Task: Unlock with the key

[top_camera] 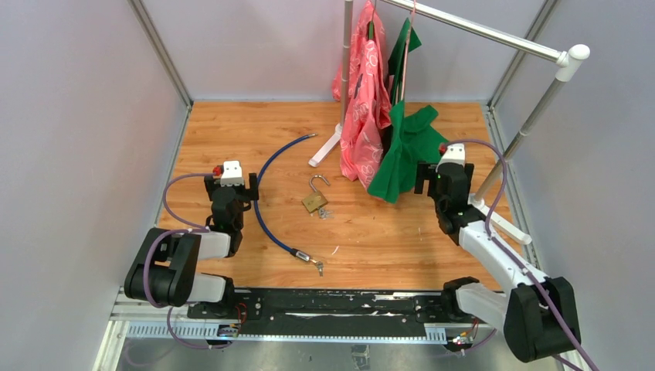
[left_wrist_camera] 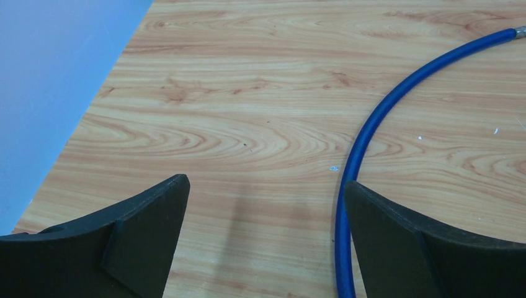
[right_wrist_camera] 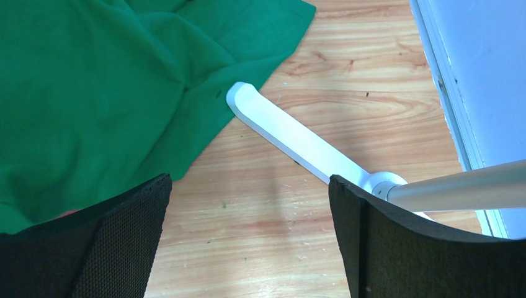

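A brass padlock (top_camera: 314,202) lies on the wooden table near the middle, its steel shackle (top_camera: 318,182) swung open. A small bunch of keys (top_camera: 324,212) lies against its near right side. A blue cable (top_camera: 259,202) curves from the rack's foot to a metal end fitting (top_camera: 303,256), with a small metal piece (top_camera: 318,267) beside it. My left gripper (top_camera: 231,188) is open and empty, left of the padlock; the blue cable (left_wrist_camera: 358,152) runs by its right finger (left_wrist_camera: 397,236). My right gripper (top_camera: 444,178) is open and empty, right of the padlock. Neither wrist view shows the padlock.
A clothes rack (top_camera: 479,31) stands at the back with a pink garment (top_camera: 365,100) and a green garment (top_camera: 405,151) hanging to the table. Its white foot (right_wrist_camera: 298,139) and the green cloth (right_wrist_camera: 111,81) lie just ahead of my right gripper (right_wrist_camera: 248,205). Grey walls enclose three sides.
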You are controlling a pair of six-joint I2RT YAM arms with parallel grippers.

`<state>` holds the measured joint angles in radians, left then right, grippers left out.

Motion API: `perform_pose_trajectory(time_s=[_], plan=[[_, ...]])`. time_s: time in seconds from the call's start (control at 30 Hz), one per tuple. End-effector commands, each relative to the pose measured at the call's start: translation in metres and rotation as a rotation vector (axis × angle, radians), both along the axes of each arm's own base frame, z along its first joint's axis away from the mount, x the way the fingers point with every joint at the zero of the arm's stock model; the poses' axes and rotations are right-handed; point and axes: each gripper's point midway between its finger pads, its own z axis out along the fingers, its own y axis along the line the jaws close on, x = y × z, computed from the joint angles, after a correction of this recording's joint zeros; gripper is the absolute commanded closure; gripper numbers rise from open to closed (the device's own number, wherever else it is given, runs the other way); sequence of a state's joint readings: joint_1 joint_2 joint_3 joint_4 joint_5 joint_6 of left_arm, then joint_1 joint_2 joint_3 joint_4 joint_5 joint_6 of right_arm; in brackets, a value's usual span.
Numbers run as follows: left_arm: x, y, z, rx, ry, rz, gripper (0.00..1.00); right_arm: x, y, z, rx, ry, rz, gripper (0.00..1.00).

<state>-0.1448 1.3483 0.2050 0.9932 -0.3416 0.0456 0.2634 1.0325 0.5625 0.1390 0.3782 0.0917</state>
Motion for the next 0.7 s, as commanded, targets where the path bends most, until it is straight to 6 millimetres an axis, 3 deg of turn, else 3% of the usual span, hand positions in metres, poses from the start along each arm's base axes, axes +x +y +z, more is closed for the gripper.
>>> perform_pose_trajectory(time_s=[0.0,0.4,0.57,0.67], plan=[[0.001,0.004,0.006,0.002,-0.031,0.010,0.00,0.008,-0.006,-0.018,-0.039,-0.015,0.052,0.01],[0.001,0.004,0.006,0.002,-0.030,0.011,0.00,0.017,-0.026,-0.065,-0.088,-0.014,0.065,0.01],[0.001,0.004,0.006,0.002,-0.031,0.010,0.00,0.020,-0.031,-0.058,-0.126,-0.098,0.089,0.01],[0.001,0.004,0.006,0.003,-0.031,0.010,0.00,0.019,-0.035,-0.064,-0.099,-0.104,0.090,0.01]])
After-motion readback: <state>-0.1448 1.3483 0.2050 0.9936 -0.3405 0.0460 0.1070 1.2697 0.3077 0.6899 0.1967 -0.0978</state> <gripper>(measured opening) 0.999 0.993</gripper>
